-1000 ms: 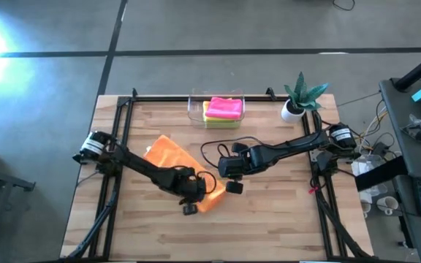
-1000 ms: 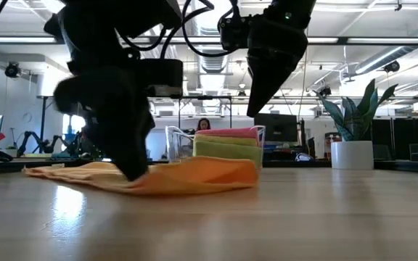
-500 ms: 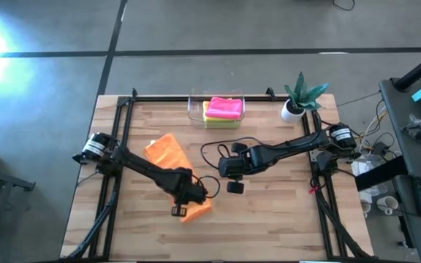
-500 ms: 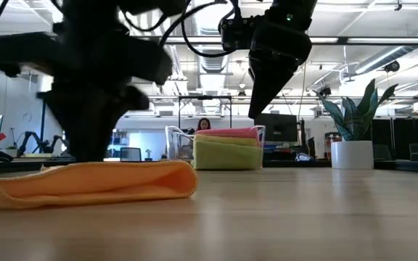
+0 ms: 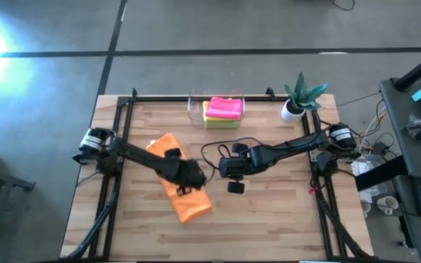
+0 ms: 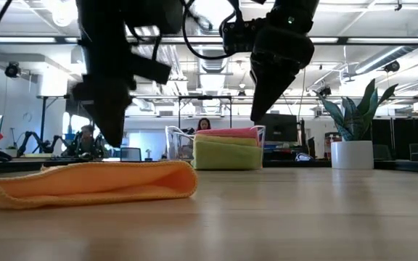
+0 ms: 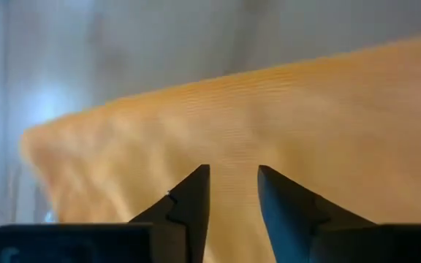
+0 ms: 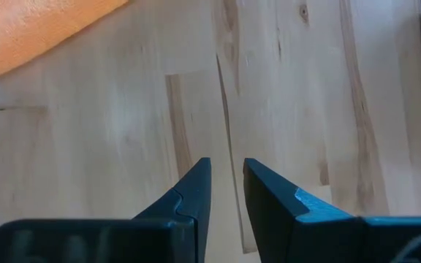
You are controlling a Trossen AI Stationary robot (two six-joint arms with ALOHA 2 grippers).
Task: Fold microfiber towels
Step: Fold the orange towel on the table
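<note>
Hovering above the orange towel [image 5: 183,191], the left end effector [image 7: 231,191] has its two fingers slightly parted with a narrow gap between them, and nothing is held; in the left wrist view the orange cloth fills the space beyond the fingertips. In the low view this end effector [image 6: 111,127] hangs clear of the towel [image 6: 93,183], not touching it. The left arm reaches from the table's left edge diagonally toward the middle, its wrist over the towel's midsection.

The orange towel lies folded in a long strip on the table [image 5: 269,219], left of centre, running diagonally toward the front edge.

The right end effector [image 8: 226,183] is also nearly closed, a slim gap between its fingers, holding nothing; it hangs above bare wood just right of the orange towel's [image 8: 35,29] end. The right arm stretches from the table's right edge toward the centre, its end effector [image 5: 234,187] near the left one but apart from it.

At the back of the table, a clear bin [image 5: 194,111] holds a pink towel [image 5: 224,107] stacked on a lime green towel [image 5: 218,120]. A potted plant [image 5: 298,97] stands to its right.
</note>
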